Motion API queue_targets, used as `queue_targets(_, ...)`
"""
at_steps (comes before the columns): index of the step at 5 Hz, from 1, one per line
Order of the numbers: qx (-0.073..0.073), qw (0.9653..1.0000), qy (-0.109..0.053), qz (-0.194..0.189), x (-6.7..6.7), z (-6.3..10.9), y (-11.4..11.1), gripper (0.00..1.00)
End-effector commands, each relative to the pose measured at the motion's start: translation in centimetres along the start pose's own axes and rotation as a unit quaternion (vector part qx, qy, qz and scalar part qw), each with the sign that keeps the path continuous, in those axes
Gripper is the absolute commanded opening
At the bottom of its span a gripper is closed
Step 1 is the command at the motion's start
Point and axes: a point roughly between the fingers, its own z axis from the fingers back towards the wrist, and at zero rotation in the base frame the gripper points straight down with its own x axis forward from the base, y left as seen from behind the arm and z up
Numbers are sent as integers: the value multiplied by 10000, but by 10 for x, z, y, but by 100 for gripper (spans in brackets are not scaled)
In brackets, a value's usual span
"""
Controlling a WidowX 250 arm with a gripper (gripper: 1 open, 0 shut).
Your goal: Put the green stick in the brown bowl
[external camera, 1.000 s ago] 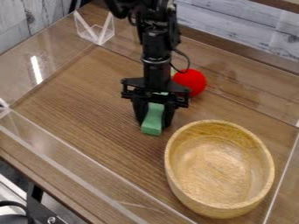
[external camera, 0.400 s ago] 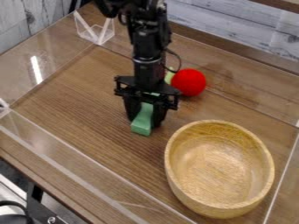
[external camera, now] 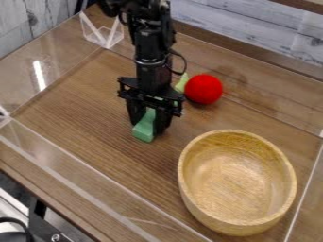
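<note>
The green stick (external camera: 144, 129), a flat light green block, stands steeply tilted with its lower end at the wooden tabletop. My gripper (external camera: 149, 117) points straight down over it, and the black fingers are shut on its upper part. I cannot tell whether the lower end still touches the wood. The brown bowl (external camera: 187, 177), wide and wooden with nothing in it, sits to the front right, a short gap away from the stick. The arm hides the stick's top.
A red ball (external camera: 205, 89) with a small green bit lies just right of the arm, behind the bowl. Clear plastic walls (external camera: 38, 142) fence the tabletop on the left and front. A clear bracket (external camera: 101, 33) stands at the back left.
The gripper has moved left with the green stick in it, away from the bowl and the red ball, and has rolled slightly about its vertical axis.
</note>
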Motion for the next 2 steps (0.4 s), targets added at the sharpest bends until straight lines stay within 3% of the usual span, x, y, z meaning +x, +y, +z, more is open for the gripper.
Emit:
queue_targets(1,57,9995,-256,202,0,22,3,0)
queue_targets(2,84,9984,-402,384,-4,32,-10,0)
